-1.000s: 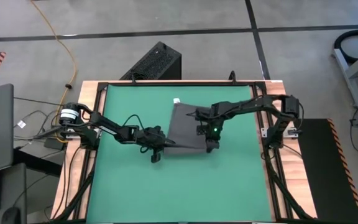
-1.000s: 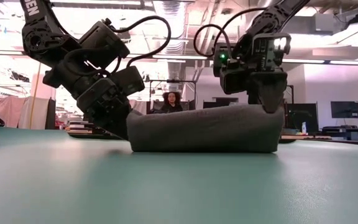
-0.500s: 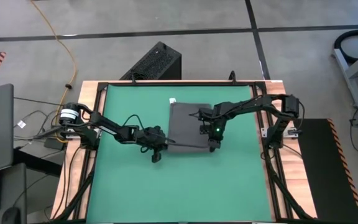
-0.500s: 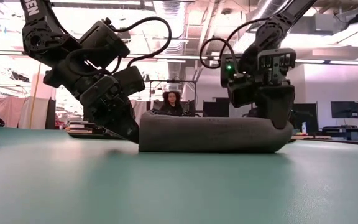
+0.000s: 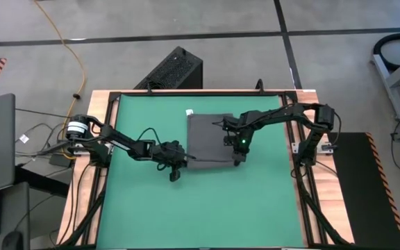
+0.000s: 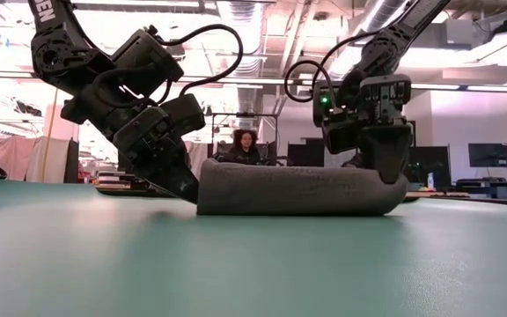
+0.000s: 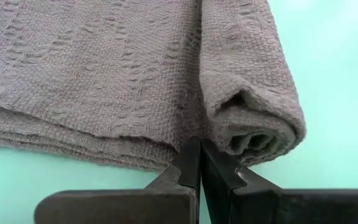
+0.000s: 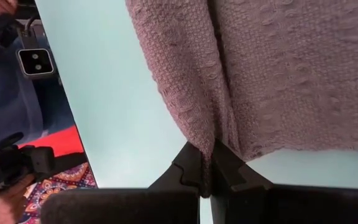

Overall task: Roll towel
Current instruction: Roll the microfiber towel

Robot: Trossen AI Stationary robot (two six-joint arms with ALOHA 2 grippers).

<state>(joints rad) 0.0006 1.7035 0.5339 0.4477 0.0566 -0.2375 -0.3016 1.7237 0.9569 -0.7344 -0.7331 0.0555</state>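
The dark grey towel (image 5: pixel 207 137) lies on the green mat (image 5: pixel 144 208). Its near edge is rolled into a low roll (image 6: pixel 297 189), and its white tag (image 5: pixel 188 112) sits at the far left corner. My left gripper (image 7: pixel 199 149) is shut at the roll's left end (image 6: pixel 202 189). My right gripper (image 8: pixel 207 160) is shut on the towel at the roll's right end (image 6: pixel 393 187). Both come down slanting from their sides. My left gripper touches the towel's left end with its shut fingertips (image 7: pixel 191 155), at the crease (image 7: pixel 197 134) between the flat part and the roll. It slants down from the table's left. Whether any cloth is caught between the fingers, I cannot tell. My right gripper pinches a fold of cloth (image 8: pixel 205 140) between its two fingers, at the crease where the roll meets the flat part at the towel's right end. It slants down from the right. The towel rests on the mat there.
Bare green mat stretches to the near edge (image 5: pixel 200 222) and to both sides of the towel. A black box (image 5: pixel 172 69) stands on the floor beyond the far edge. A person (image 6: pixel 243 141) sits in the room behind, and a camera on a stand (image 8: pixel 36 62) stands past the table's edge.
My right gripper has sunk toward the mat with the towel's right end. The raised fold has come down into a lower roll. The flat part, skewed before, now lies square, and its tag has shifted toward the table's left.
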